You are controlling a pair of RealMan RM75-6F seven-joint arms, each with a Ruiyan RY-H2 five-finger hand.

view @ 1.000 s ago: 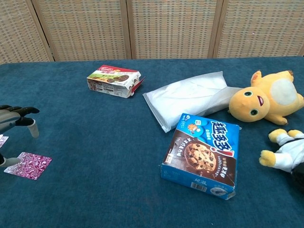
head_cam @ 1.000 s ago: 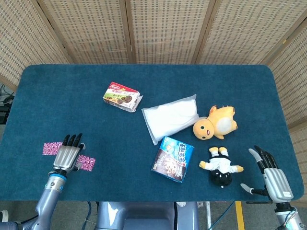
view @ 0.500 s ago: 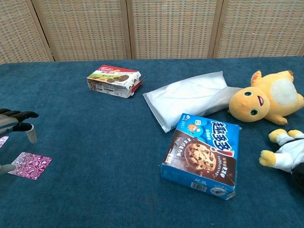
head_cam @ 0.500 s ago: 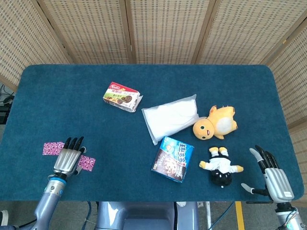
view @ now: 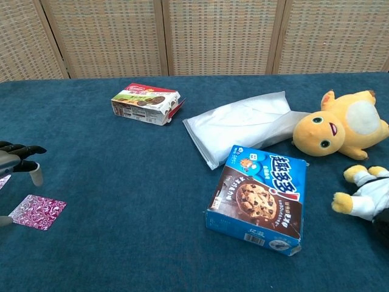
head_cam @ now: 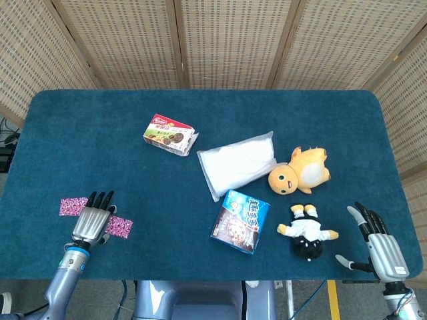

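- Two purple patterned packets lie at the table's point(head_cam: 80, 133) near-left edge: one packet point(head_cam: 72, 206) left of the left hand point(head_cam: 91, 222), the other packet point(head_cam: 121, 226) just right of it, seen in the chest view as a square pink-and-white sachet point(view: 36, 212).
- Left hand: fingers point(head_cam: 100, 199) straight and slightly apart, pointing away from the robot, holding nothing; it sits between the two packets, and whether it touches either I cannot tell. The chest view shows its dark fingers and part of the grey hand at the left border, above the cloth.
- Red-and-green biscuit box point(head_cam: 170, 134) lies further back, its small print unreadable.
- White pillow-like bag point(head_cam: 238, 163) lies mid-table, unlabelled.
- Blue cookie box point(view: 260, 196) bears large Chinese characters and a chocolate-chip cookie picture; it lies flat, near the bag.
- Yellow plush toy point(head_cam: 300, 171) lies beside the bag's right end.
- Small black-and-white doll point(head_cam: 307, 233) lies in front of the plush.
- Right hand point(head_cam: 378, 245): fingers extended and spread, thumb out sideways, gripping nothing, at the table's near-right corner, apart from the doll.
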